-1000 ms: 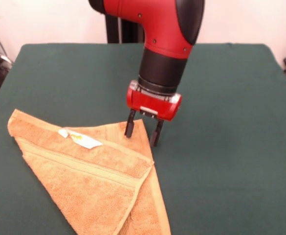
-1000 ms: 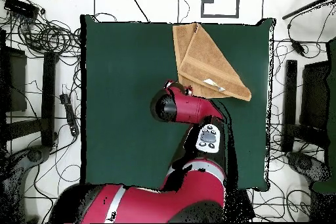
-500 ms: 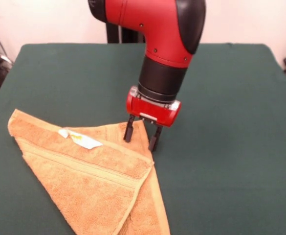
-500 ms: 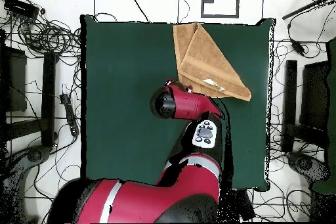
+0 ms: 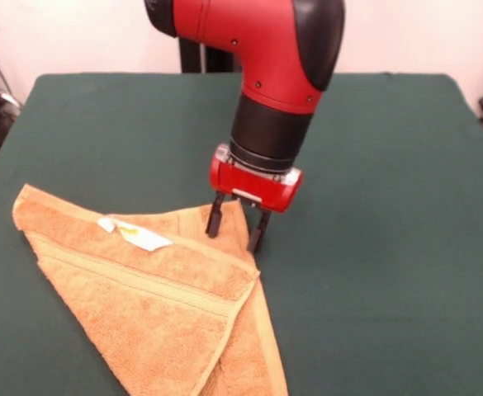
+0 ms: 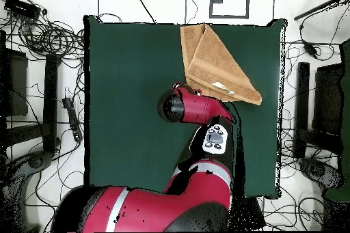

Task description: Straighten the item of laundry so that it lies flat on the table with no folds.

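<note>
Since one second ago the gripper (image 5: 231,228) has crept slightly toward the folded towel corner, dropping a touch; the towel (image 5: 154,305) itself has not shifted. Fingers stand apart, nothing between them yet. One finger sits over the peaked corner of the towel's lower layer, the other hangs just off the cloth's edge over bare table (image 5: 373,247), so the jaws straddle that corner's edge. Towel lies folded into a rough triangle, upper flap doubled over the lower layer, white tag (image 5: 138,234) showing on the flap, well away from the gripper along the far edge. Relative to the gripper, the bulk of the towel runs away toward the front edge of the table and to the tag side; its long fold line runs diagonally from the corner near the gripper down to the front. Overhead view places the towel (image 6: 213,66) against one table edge, arm head just beside its nearest point. Judgement: corner grasp is being set up; a pull away from the towel body would open the fold.
</note>
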### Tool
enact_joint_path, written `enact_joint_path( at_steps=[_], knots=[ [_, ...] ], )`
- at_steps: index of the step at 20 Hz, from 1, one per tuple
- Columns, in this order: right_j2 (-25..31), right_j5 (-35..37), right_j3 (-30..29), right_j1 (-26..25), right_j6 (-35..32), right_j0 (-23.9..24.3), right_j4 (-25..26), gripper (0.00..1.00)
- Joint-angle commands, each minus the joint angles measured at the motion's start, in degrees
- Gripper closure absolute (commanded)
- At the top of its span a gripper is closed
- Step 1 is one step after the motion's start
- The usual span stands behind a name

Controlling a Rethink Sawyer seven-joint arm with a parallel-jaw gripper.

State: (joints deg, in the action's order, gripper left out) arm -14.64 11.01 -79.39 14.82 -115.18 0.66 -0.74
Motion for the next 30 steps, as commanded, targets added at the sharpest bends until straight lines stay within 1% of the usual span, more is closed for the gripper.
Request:
enact_joint_path(
  at_steps=[1, 3, 8, 9, 11, 13, 18, 19, 20, 21, 24, 27, 30],
  knots=[
    [5.76, 5.16, -8.27, 2.79, -5.5, 2.62, 0.19, 0.0],
    [6.48, 5.03, -8.92, 3.35, -5.04, 3.3, 0.43, 0.0],
    [6.7, 2.79, -8.79, 2.48, -5.02, 3.56, 1.11, 0.0],
    [5.91, 2.49, -8.63, 2.31, -5.24, 2.78, 1.32, 0.0],
    [2.6, 0.64, -8.1, 1.28, -7.82, -0.48, 0.8, 0.0],
    [1.89, -0.36, -8.18, 0.77, -8.91, -1.72, 0.38, 0.0],
    [2.86, -1.14, -6.8, -0.75, -8.44, -1.23, -0.01, 0.0],
    [2.49, -1.49, -6.5, -1.09, -8.85, -1.45, -0.3, 0.0],
    [1.02, -2.96, -5.71, -1.76, -9.41, -2.45, -0.27, 0.0],
    [1.8, -2.59, -5.89, -1.58, -9.48, -1.81, -0.82, 1.0],
    [-0.43, -0.22, -6.17, -1.94, -13.22, -3.71, -4.0, 1.0],
    [1.38, -2.29, -7.24, -1.06, -11.8, -2.32, -3.14, 1.0],
    [2.07, -1.62, -6.55, -0.94, -9.89, -1.21, -2.19, 1.0]
  ],
)
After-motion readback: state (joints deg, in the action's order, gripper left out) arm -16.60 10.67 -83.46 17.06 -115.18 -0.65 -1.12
